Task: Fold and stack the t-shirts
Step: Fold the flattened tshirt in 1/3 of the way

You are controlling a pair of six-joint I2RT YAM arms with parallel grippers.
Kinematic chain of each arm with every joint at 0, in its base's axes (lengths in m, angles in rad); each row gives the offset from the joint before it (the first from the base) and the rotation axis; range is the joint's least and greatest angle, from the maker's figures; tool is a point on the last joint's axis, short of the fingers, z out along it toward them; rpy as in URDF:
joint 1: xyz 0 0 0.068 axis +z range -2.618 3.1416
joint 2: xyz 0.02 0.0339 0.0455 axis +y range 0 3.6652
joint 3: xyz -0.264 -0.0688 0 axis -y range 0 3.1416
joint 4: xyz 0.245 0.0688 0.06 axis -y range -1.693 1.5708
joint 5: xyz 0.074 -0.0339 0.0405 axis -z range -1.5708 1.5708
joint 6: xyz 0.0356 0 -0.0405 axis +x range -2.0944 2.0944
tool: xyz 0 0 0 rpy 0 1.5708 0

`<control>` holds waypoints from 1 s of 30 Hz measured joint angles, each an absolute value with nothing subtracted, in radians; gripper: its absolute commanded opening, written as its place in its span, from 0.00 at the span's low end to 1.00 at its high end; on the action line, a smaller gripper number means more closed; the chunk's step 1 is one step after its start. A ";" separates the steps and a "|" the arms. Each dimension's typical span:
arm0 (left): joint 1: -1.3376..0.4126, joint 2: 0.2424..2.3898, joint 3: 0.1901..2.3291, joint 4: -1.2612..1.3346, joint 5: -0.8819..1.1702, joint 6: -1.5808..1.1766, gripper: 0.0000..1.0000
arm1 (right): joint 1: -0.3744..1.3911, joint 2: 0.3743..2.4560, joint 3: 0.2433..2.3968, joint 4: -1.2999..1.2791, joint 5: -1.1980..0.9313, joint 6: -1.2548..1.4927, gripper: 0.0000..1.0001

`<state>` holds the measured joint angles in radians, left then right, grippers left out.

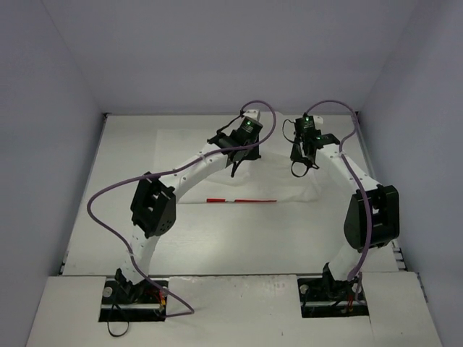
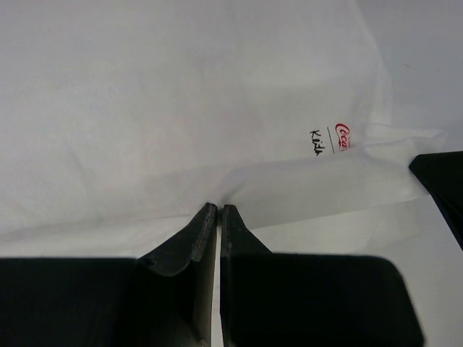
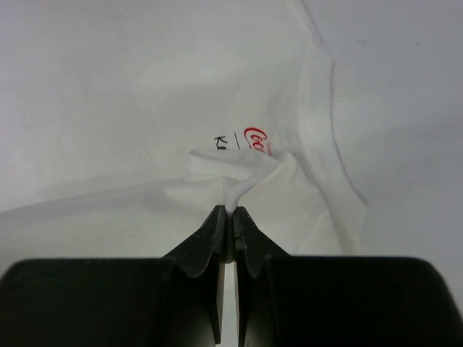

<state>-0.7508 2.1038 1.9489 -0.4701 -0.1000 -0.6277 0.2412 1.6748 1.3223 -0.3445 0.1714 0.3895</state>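
Note:
The white t-shirt lies on the white table, with a thin red strip of its print showing at its near edge. My left gripper is shut, pinching a fold of the shirt at its tips. My right gripper is shut on a bunched tuft of the shirt just below the neck label, beside the collar. The same neck label shows in the left wrist view. The two grippers stand side by side over the shirt's far part.
The table is walled in by pale panels on the left, back and right. The purple cables loop off both arms. A dark edge of the right gripper shows at the right of the left wrist view.

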 measured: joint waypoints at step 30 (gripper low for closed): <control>-0.723 2.224 1.836 -0.393 0.030 -0.605 0.00 | 0.153 1.720 1.116 -0.184 0.023 0.403 0.00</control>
